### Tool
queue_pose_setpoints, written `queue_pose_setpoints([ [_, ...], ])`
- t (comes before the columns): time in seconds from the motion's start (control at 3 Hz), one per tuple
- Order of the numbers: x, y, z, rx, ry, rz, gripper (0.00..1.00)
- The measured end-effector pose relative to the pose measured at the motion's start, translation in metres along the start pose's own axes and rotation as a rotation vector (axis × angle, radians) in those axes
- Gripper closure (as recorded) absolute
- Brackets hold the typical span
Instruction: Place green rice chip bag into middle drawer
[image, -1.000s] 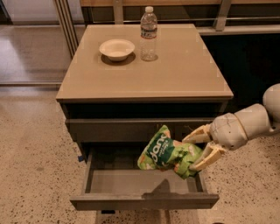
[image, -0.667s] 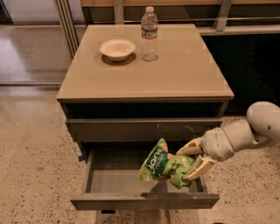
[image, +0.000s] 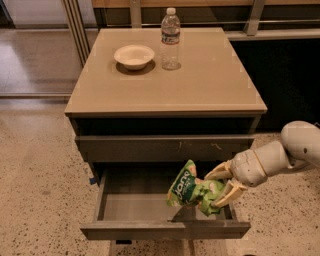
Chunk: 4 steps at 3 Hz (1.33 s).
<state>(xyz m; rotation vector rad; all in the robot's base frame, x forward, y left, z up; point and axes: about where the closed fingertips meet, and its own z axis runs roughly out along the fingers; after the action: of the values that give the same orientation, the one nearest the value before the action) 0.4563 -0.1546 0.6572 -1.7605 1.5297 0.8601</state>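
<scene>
Pale two-finger gripper (image: 216, 188) clasps the glossy green foil rice chip bag (image: 191, 189) low over the open grey-brown middle drawer (image: 165, 230); apparently only lowering and release are left.

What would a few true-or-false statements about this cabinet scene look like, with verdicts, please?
1. The hand grips the green rice chip bag over the pulled-out middle drawer. True.
2. The water bottle lies on its side. False: it stands upright on the cabinet top.
3. The bowl sits on the floor. False: it is on the cabinet top, to the picture's left of the water bottle.
4. The arm reaches in from the picture's right. True.
5. The green rice chip bag rests on the cabinet top. False: it is held in the hand, down at the middle drawer.
</scene>
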Motion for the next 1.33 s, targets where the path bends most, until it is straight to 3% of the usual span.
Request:
queue_pose_setpoints([
  [0.33,0.042,-0.017,0.012,0.034,0.034,0.003,1.0],
  [0.67,0.076,-0.033,0.031,0.048,0.025,0.014,1.0],
  [1.0,0.13,-0.066,0.088,0.115,0.041,0.008,1.0],
  [1.33,0.13,-0.067,0.089,0.117,0.043,0.008,1.0],
])
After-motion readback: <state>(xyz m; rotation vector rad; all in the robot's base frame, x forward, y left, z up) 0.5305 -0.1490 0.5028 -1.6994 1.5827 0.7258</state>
